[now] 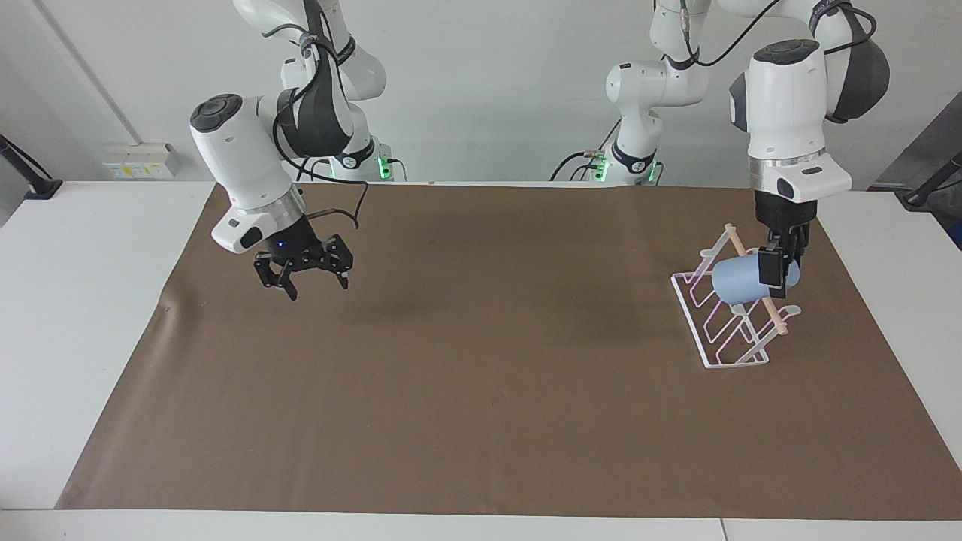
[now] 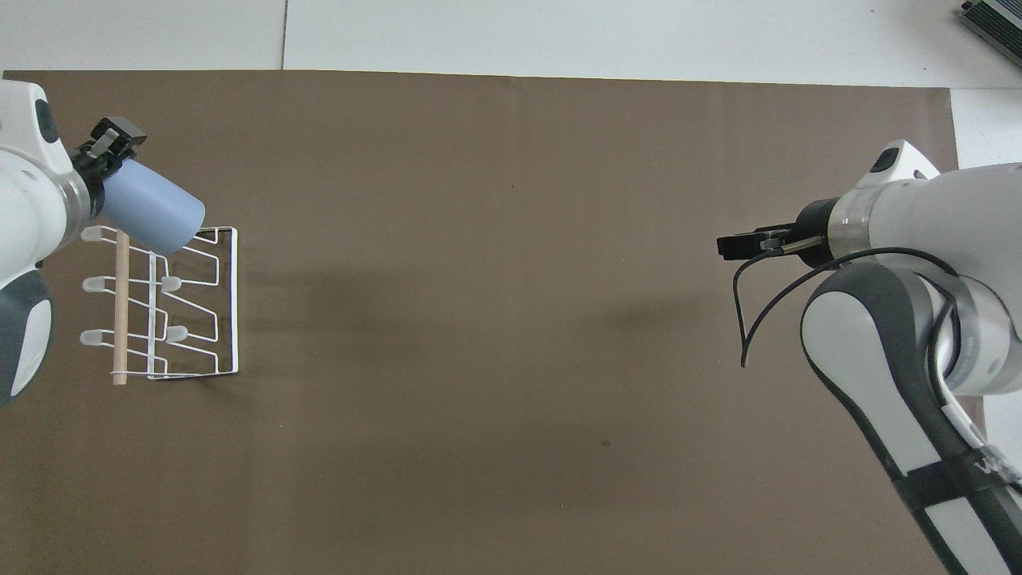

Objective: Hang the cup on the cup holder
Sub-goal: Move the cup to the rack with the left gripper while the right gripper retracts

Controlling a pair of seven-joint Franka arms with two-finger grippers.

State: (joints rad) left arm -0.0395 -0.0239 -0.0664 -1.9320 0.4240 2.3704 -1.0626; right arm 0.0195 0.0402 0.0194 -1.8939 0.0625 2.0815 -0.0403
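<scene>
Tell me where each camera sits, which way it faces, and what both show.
Facing view: high across the table, facing the robots; shows most of both arms, the left gripper holding the cup over the cup holder, the right gripper open over the mat.
Overhead view: above the robots' end, looking steeply down; shows forearms and grippers.
Shared: cup, cup holder, mat, both grippers.

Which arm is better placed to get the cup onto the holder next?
Left: the left gripper is shut on the cup over the cup holder. The open right gripper hangs over bare mat.
</scene>
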